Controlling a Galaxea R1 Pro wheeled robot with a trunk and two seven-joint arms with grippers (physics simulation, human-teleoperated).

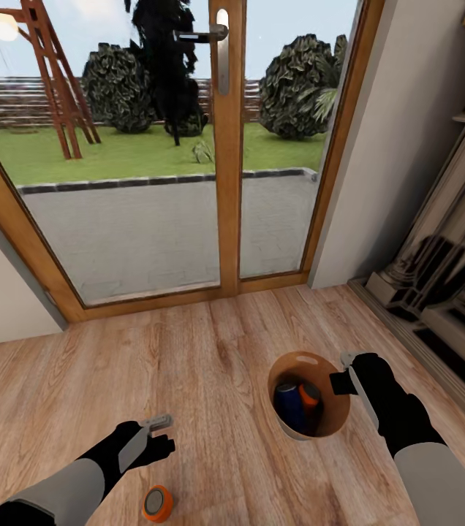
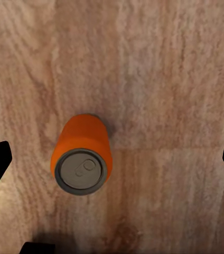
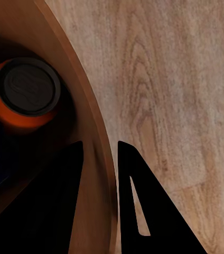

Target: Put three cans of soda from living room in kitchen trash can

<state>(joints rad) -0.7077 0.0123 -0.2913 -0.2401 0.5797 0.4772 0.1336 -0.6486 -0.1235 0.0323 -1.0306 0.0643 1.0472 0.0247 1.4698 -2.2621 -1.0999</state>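
Note:
The tash can (image 1: 337, 418), a small round bin with a coppery inner wall, sits on the wood floor at the lower right. Its rim is pinched by my right gripper (image 1: 346, 377); in the right wrist view the bin wall (image 3: 93, 132) runs between the two dark fingers. Inside it stand a dark blue can of soda (image 1: 289, 406) and an orange one (image 1: 308, 395), the orange one also seen at close range (image 3: 25, 92). Another orange can (image 1: 158, 502) stands upright on the floor at the lower left. My left gripper (image 1: 156, 432) hovers open above this can (image 2: 82, 159), fingers wide apart.
A glass patio door with a wooden frame (image 1: 229, 183) fills the wall ahead, garden beyond. A dark fireplace surround (image 1: 444, 263) juts out along the right wall. A pale wall (image 1: 2, 292) closes the left side. Light plank floor (image 1: 210, 365) spreads between the arms.

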